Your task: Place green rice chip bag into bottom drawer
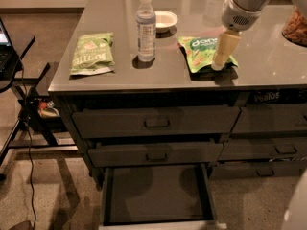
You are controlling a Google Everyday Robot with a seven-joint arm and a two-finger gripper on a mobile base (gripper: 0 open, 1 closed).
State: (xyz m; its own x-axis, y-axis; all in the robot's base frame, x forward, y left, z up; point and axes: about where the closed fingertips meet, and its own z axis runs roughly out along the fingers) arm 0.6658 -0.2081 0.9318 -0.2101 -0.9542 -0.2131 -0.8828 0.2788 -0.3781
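While the bottom drawer [156,195] sits pulled out at the near edge, the green rice chip bag [199,51] lies on the countertop [268,51], right of centre. Gripper [219,63] is at the bag's right edge; can't tell if clenched or released. Count: 2 bags (olive bag [92,53] left), 1 bottle [146,28], 1 bowl [164,19].

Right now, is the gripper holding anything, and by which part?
Cannot tell. The gripper is at the right edge of the green rice chip bag, which lies on the countertop.
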